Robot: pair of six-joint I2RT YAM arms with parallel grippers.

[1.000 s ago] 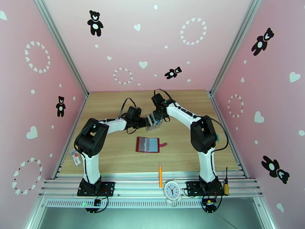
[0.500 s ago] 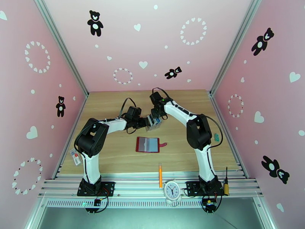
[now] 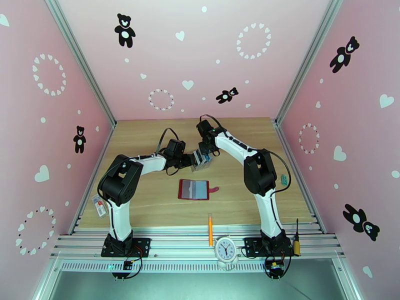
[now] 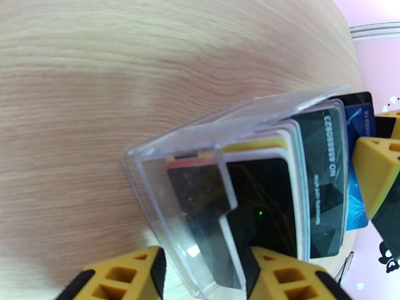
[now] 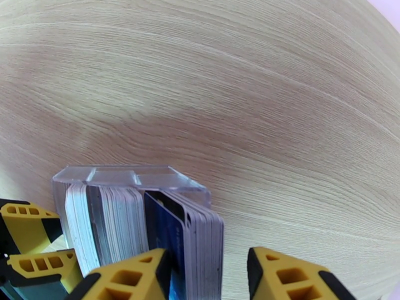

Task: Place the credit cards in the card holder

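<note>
Jaws, left gripper (image 4: 205, 278): clenched on the lower end of the clear rack (image 4: 165, 166), one yellow finger against each broad face.
Jaws, right gripper (image 5: 207, 276): released and spread astride the upper edges of the cards. One finger (image 5: 130, 276) lies against the blue card (image 5: 162, 226); the other finger (image 5: 295, 276) stands apart from the stack's outer face.

1. Table (image 3: 150, 206): pale wood grain, beneath both pairs of jaws.
2. Clear rack: transparent plastic, tilted, gripped in the left jaws with its open end toward the right jaws. Whether its base rests on the table cannot be told.
3. Card holder (image 3: 194, 189): red, lying open and flat on the table with its greyish pockets up and its snap tab to the right. It is on the arm-base side of both pairs of jaws, well apart from them and touched by neither.
4. Credit cards (image 5: 120, 216): white, dark and blue, packed on edge inside the rack, beyond the left jaws; the end of the stack lies between the right jaws.
5. Blue card: in the stack, just inside the right gripper's nearer finger.
6. Clock (image 3: 225, 248): white, on the rail between the arm bases, far from both pairs of jaws.
7. Orange pen (image 3: 210, 229): at the table's near edge, beyond the card holder from the jaws.
</note>
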